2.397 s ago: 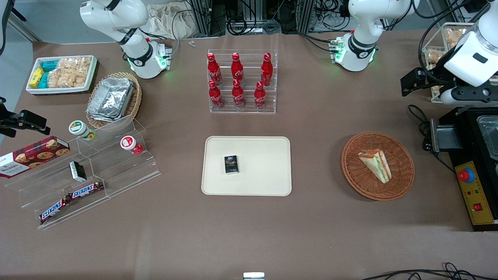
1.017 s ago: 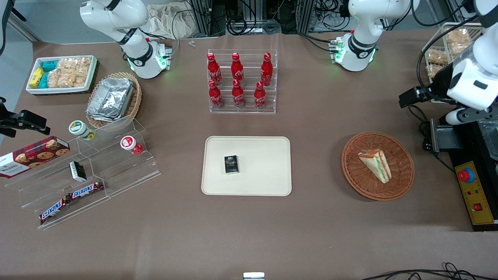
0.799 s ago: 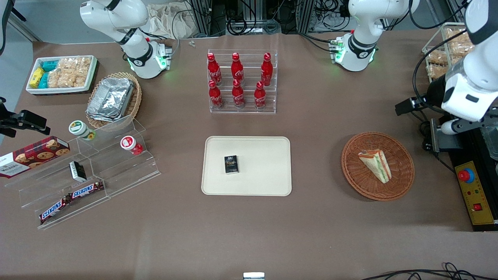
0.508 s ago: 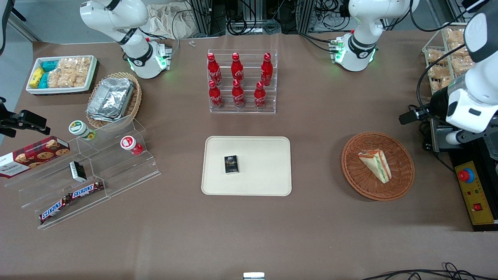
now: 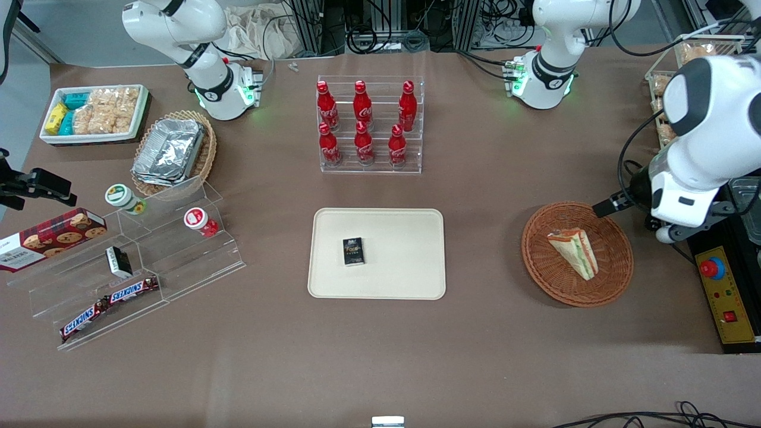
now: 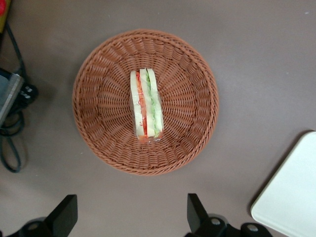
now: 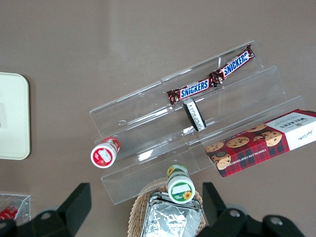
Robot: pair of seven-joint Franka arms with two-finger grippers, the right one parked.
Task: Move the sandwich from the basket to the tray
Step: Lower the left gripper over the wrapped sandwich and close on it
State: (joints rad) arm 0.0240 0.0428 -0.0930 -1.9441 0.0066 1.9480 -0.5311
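The sandwich [image 5: 574, 252], a pale wedge with green and red-orange layers, lies in the round reddish-brown basket [image 5: 615, 279]. The beige tray [image 5: 404, 267] lies flat beside the basket, toward the parked arm's end. My left gripper [image 5: 618, 202] hangs above the table just outside the basket's rim, at the edge farther from the front camera. The left wrist view looks straight down on the sandwich [image 6: 145, 108] in the basket [image 6: 98, 103]. There the gripper [image 6: 131, 216] is open, its fingers [image 6: 66, 215] wide apart with bare table between them. A corner of the tray [image 6: 296, 192] also shows.
A small black box [image 5: 353, 251] lies on the tray. A black control unit with a red button [image 5: 711, 267] and cables [image 5: 639, 178] sit close to the basket at the working arm's end. A rack of red bottles [image 5: 365, 125] stands farther back.
The left arm has swung from beside the wire rack toward the front camera. Its gripper now points down next to the basket. Sandwich, basket and tray have not moved.
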